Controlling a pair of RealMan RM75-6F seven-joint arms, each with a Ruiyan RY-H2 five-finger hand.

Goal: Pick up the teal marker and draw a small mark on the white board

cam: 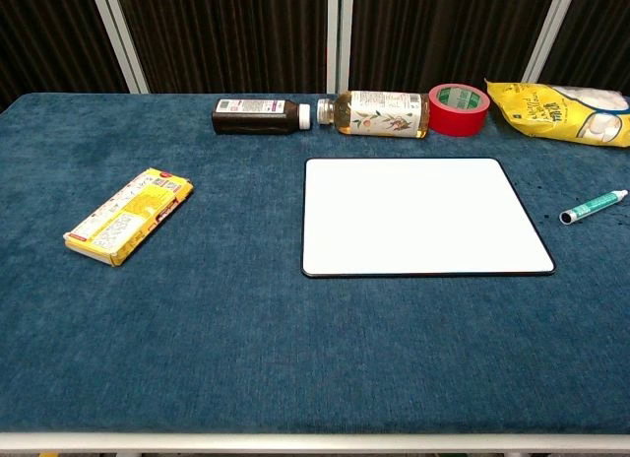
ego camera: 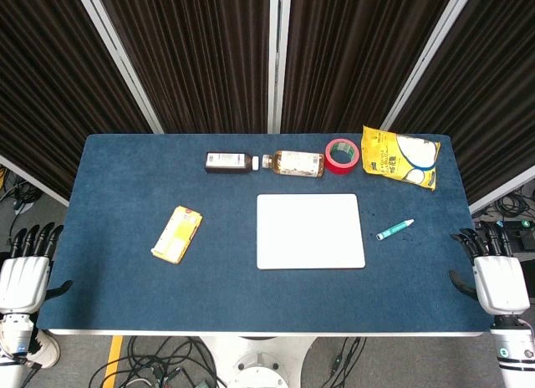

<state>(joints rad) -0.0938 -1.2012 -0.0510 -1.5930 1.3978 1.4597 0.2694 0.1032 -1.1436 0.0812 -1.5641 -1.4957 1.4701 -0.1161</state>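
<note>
Right hand (ego camera: 500, 281): near right table edge, fingers apart, empty; nearer arm.
Teal marker (ego camera: 394, 230): right of white board (ego camera: 310, 231), far-left of that hand, axis slanting far-right.
Left hand (ego camera: 23, 275): spread, empty, well apart.

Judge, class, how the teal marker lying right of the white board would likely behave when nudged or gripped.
The teal marker is a slim round barrel lying flat on the table, so it would probably roll if nudged sideways. It looks light and rigid, and its smooth casing might slip in the right hand, which waits open nearby.
</note>
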